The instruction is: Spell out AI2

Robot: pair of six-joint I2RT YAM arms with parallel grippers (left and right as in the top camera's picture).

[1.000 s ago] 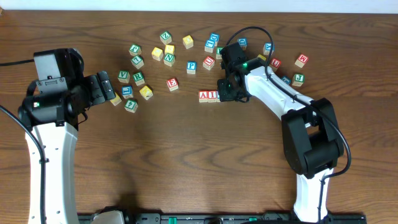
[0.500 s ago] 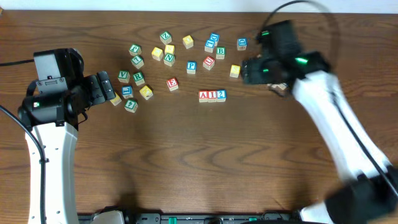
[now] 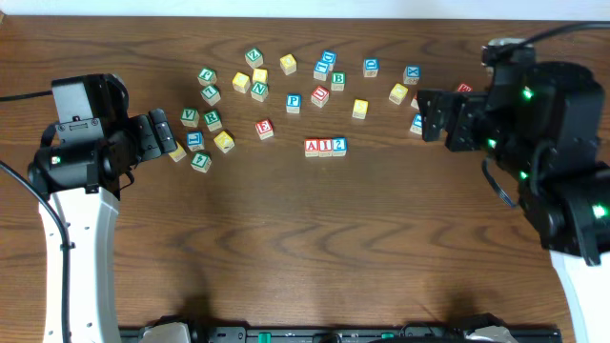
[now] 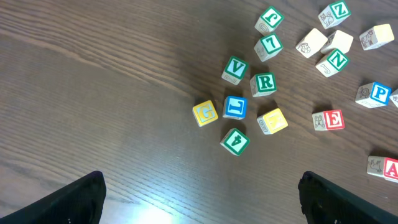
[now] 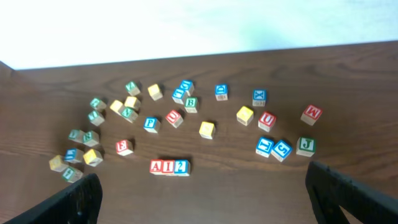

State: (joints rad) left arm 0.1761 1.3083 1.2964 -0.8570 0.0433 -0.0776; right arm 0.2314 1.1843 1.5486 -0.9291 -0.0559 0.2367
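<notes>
Three blocks stand touching in a row at mid-table: a red A, a red I and a blue 2. The right wrist view shows the same row, the A, the I and the 2, reading A I 2. My right gripper hangs open well to the right of the row and high above the table, empty. At the left my left gripper is open and empty, beside a cluster of loose blocks. The A block shows at that view's right edge.
Loose letter blocks lie scattered behind the row: a cluster with V, R, 4 close to the left gripper, several around the blue P, and several more at the right near the X block. The table's far edge meets a white wall.
My right gripper has opened, left the 2 block at the right end of the row, and pulled back to the right and upward. The left arm has not moved.
</notes>
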